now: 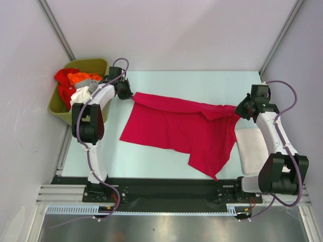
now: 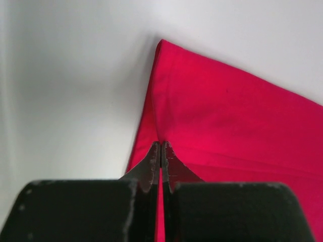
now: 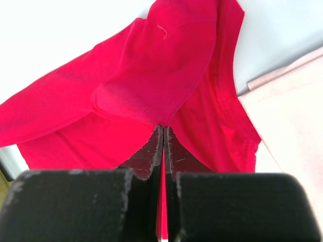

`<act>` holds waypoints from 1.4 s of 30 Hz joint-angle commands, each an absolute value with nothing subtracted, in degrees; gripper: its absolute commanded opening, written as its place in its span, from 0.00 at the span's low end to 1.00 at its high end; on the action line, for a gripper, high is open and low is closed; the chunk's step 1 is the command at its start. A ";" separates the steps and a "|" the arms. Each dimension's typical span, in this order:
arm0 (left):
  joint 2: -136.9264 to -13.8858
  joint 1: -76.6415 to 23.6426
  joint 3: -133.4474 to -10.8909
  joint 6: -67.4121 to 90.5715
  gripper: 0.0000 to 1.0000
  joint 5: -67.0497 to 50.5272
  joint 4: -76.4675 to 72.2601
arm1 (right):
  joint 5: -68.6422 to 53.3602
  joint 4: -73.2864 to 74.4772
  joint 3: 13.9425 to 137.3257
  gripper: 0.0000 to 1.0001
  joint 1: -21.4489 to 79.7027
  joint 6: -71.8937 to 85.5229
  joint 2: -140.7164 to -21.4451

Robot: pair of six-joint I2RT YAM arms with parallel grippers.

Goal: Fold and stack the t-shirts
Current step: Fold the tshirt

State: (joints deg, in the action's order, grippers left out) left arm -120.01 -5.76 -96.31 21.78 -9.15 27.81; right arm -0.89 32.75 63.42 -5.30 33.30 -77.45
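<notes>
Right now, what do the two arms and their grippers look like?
The left arm and right arm have white links, black joint housings and a purple cable along each. The left gripper and right gripper are black, with tapered fingers scuffed pale at the edges.

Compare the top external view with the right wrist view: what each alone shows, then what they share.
Only the top view: the bundled shirts in the olive-green bin, and the left gripper pinching a corner of the crimson t-shirt. Only the right wrist: a pale thread on the cloth. Both: that t-shirt, the right gripper shut on it, the folded off-white t-shirt.
</notes>
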 commanded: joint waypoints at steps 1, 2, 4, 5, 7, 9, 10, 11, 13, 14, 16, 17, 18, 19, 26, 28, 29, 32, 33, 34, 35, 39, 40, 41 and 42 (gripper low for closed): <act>-119.36 -5.10 -97.56 20.04 0.00 -8.44 29.18 | -0.09 32.78 64.25 0.00 -5.80 31.64 -77.96; -119.27 -5.10 -97.30 20.13 0.00 -8.52 29.27 | 0.87 32.78 64.25 0.00 -5.80 31.64 -78.05; -119.44 -5.10 -96.86 20.13 0.00 -8.00 29.18 | 1.32 32.87 64.07 0.00 -5.89 31.73 -78.05; -119.62 -5.01 -96.77 20.13 0.00 -8.00 29.18 | 1.06 32.87 63.99 0.00 -5.80 31.73 -78.05; -119.62 -5.01 -97.03 20.04 0.00 -8.09 29.27 | 1.14 32.96 64.07 0.00 -5.80 31.90 -78.22; -119.71 -5.01 -97.03 20.04 0.00 -8.17 29.18 | 1.40 33.05 63.81 0.00 -5.89 31.73 -78.31; -119.79 -5.01 -96.86 20.04 0.00 -8.09 29.27 | 1.58 33.31 63.81 0.00 -5.89 31.64 -78.31; -120.06 -5.01 -96.77 20.13 0.00 -8.26 29.27 | 1.49 33.22 63.90 0.00 -5.89 31.64 -78.40; -120.23 -5.01 -96.33 20.21 0.00 -8.44 29.18 | 1.67 33.40 63.98 0.00 -5.89 31.64 -78.49; -120.15 -5.01 -96.15 20.30 0.00 -8.44 29.27 | 1.67 33.40 63.98 0.00 -5.89 31.64 -78.49; -120.41 -5.01 -95.72 20.39 0.00 -8.53 29.27 | 1.76 33.40 63.98 0.00 -5.89 31.55 -78.66; -120.50 -5.01 -95.63 20.39 0.00 -8.79 29.18 | 1.93 33.31 64.16 0.00 -5.89 31.47 -78.92; -120.67 -5.01 -95.54 20.39 0.00 -8.96 29.18 | 2.11 33.31 64.07 0.00 -5.89 31.46 -79.01; -120.67 -5.01 -95.28 20.48 0.00 -8.96 29.18 | 2.20 33.31 64.16 0.00 -5.89 31.55 -79.10; -121.20 -5.01 -94.75 20.65 0.00 -8.35 29.18 | 2.20 33.75 63.90 0.00 -5.89 31.46 -79.63; -121.46 -5.01 -94.92 20.57 0.00 -8.26 29.09 | 2.37 33.75 63.72 0.00 -5.89 31.29 -79.54; -121.64 -5.01 -95.01 20.65 0.00 -8.26 29.18 | 2.46 33.66 63.72 0.00 -5.89 31.38 -79.54; -121.99 -5.01 -95.27 20.74 0.00 -8.52 29.09 | 2.37 33.57 63.98 0.00 -5.89 31.38 -79.98; -121.99 -5.01 -95.27 20.66 0.00 -8.44 29.18 | 2.29 33.57 64.07 0.00 -5.89 31.29 -80.15; -122.08 -5.01 -95.36 20.74 0.00 -8.52 29.18 | 2.37 33.57 64.16 0.00 -5.89 31.29 -80.16; -122.17 -5.01 -95.36 20.74 0.00 -8.44 29.09 | 2.46 33.66 64.16 0.00 -5.89 31.29 -79.98; -122.60 -5.01 -95.62 20.57 0.00 -8.26 29.09 | 2.72 34.01 63.37 0.00 -5.89 31.11 -79.81; -122.61 -4.92 -95.80 20.48 0.00 -8.26 29.09 | 2.81 33.93 63.28 0.00 -5.89 31.11 -79.72; -122.69 -4.92 -95.89 20.48 0.00 -8.35 29.18 | 2.73 33.93 63.28 0.00 -5.89 31.11 -79.80; -122.96 -4.92 -95.98 20.48 0.00 -8.35 29.09 | 2.81 33.93 63.37 0.00 -5.89 31.11 -79.89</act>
